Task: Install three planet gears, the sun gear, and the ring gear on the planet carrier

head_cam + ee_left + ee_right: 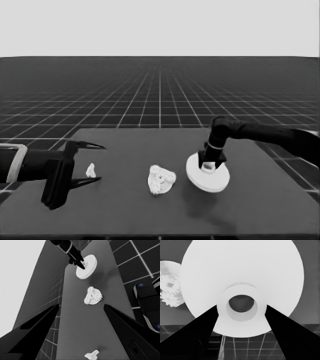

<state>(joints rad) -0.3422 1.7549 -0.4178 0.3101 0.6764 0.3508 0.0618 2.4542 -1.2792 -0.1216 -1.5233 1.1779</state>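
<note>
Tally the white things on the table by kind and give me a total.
Larger round part: 1, tilted, in the right gripper
Smaller round part: 1
Gears: bunched on the smaller round part, number cannot be told
Thin white piece: 1, between the parked left gripper's fingers
Total: 3, plus the gears
</note>
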